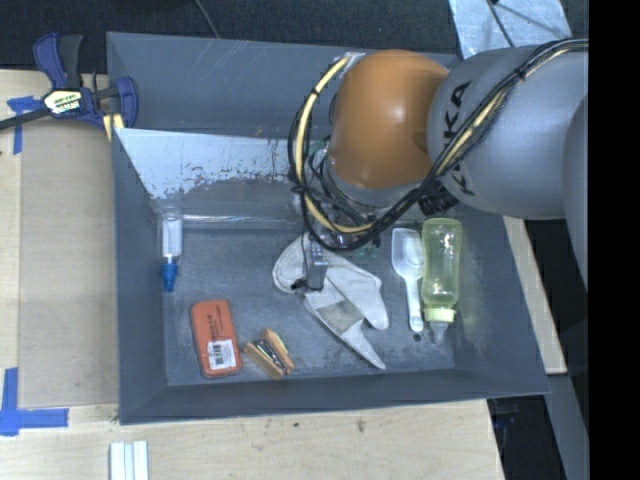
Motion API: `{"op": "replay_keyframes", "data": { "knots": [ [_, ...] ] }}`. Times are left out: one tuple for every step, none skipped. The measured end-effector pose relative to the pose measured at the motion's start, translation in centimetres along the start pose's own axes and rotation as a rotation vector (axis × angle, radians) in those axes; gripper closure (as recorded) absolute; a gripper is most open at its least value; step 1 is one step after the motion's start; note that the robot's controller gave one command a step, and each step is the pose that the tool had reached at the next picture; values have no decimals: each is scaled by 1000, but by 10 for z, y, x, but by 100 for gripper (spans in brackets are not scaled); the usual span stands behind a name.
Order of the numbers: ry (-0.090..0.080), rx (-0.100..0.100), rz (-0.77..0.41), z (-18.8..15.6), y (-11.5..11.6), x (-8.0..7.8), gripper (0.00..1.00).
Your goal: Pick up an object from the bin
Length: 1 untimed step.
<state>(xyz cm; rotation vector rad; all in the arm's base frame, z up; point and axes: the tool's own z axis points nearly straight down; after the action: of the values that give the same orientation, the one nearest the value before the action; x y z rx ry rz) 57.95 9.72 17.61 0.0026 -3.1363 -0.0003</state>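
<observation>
Grey bin (pixel 230 268) floor, items loosely scattered. Gripper (pixel 316 268) sits low on the white cloth (pixel 350 303) at mid-bin, just left of spoon (pixel 408 263) and bottle (pixel 441 268); probably the easiest soft target. Open or closed: cannot tell.

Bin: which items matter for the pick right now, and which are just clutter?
In play (likely):
- white crumpled cloth, mid-bin, directly under the arm

Lying about:
- orange block, front left
- wooden clothespin
- clear tube with blue cap
- white spoon
- yellow-green bottle
</observation>
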Motion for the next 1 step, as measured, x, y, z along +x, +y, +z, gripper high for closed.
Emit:
{"op": "replay_keyframes", "data": {
  "knots": [
    [-9, -1, 2, -5, 0, -2, 0]
  ]
}}
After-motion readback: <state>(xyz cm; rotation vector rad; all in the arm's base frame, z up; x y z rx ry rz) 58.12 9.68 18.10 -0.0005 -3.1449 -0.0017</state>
